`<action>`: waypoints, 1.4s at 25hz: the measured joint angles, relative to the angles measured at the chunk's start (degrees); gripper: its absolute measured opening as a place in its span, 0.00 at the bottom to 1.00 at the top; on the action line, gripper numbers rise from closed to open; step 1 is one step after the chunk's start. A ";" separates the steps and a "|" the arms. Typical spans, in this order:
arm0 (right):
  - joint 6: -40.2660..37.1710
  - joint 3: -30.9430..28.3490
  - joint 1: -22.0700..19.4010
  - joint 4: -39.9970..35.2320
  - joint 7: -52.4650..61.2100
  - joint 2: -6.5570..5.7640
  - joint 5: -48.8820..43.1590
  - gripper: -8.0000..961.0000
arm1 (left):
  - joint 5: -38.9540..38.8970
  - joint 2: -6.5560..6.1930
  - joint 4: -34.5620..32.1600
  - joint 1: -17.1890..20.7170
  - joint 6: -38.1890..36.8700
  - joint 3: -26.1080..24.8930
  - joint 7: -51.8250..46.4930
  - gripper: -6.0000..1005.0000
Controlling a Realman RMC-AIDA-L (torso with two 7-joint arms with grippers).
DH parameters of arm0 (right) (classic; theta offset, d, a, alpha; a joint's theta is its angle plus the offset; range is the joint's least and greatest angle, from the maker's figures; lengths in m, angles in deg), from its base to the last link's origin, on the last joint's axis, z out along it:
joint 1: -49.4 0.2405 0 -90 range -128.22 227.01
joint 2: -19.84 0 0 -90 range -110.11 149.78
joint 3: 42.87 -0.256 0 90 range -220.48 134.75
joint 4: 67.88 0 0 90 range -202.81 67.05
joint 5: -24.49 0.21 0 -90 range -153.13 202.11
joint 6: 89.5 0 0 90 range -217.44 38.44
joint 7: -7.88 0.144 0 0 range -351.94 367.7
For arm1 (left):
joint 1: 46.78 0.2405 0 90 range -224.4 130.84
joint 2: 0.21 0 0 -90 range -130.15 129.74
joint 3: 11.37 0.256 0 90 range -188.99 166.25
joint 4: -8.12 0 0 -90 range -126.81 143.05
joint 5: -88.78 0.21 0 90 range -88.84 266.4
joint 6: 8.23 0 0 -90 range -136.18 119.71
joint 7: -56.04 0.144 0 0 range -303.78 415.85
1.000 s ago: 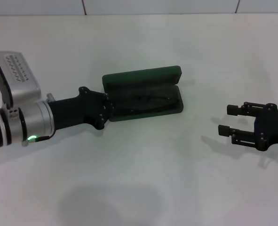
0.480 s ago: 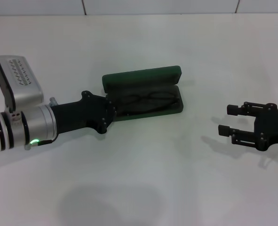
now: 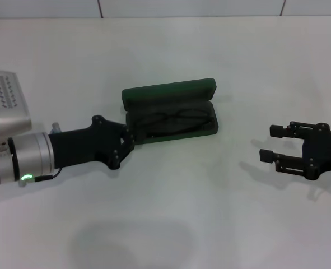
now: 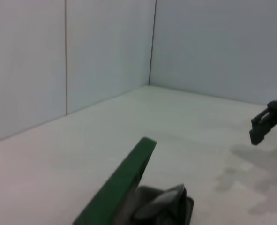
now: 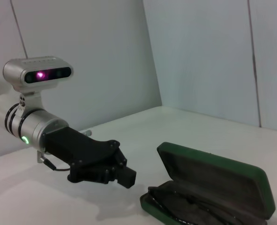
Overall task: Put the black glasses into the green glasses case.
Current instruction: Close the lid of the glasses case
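Resting inside the open green glasses case [image 3: 171, 115], the black glasses [image 3: 171, 120] lie folded against the dark lining, their thin frame hard to trace against it. No lettering or brand can be read on the case, whose lid stands raised at the far side. The left gripper [image 3: 127, 138] sits just beside the case's left end, above the white table [image 3: 171, 196]; its fingertips are foreshortened and dark, but they are pressed almost together. The right gripper [image 3: 273, 143] hovers well apart to the right with its fingers [image 3: 276, 130] spread and nothing between them, its arm cut off at the edge.
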 joint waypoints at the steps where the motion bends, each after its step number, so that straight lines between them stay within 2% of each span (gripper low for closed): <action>1: 0.00 0.04 0.04 0.00 -0.04 0.00 -0.07 0.66 | 0.43 0.00 0.01 0.17 0.36 0.03 -0.02 0.04; 7: -0.13 0.20 0.15 0.00 -0.14 0.00 -0.20 0.66 | 3.52 0.36 -0.13 -0.07 3.37 0.17 -0.94 0.04; 18: -0.14 -0.03 0.17 0.00 -0.15 0.00 -0.26 0.66 | 4.63 0.70 0.09 -0.95 6.55 0.17 -1.83 0.05; 25: -0.12 -0.03 0.07 0.00 -0.15 0.06 -0.26 0.66 | 4.76 1.31 -0.06 -1.37 9.16 0.05 -1.85 0.05; 35: -0.26 0.09 -0.09 0.00 -0.15 0.09 0.12 0.66 | 1.54 1.08 -0.07 -2.01 11.49 -0.35 -1.47 0.05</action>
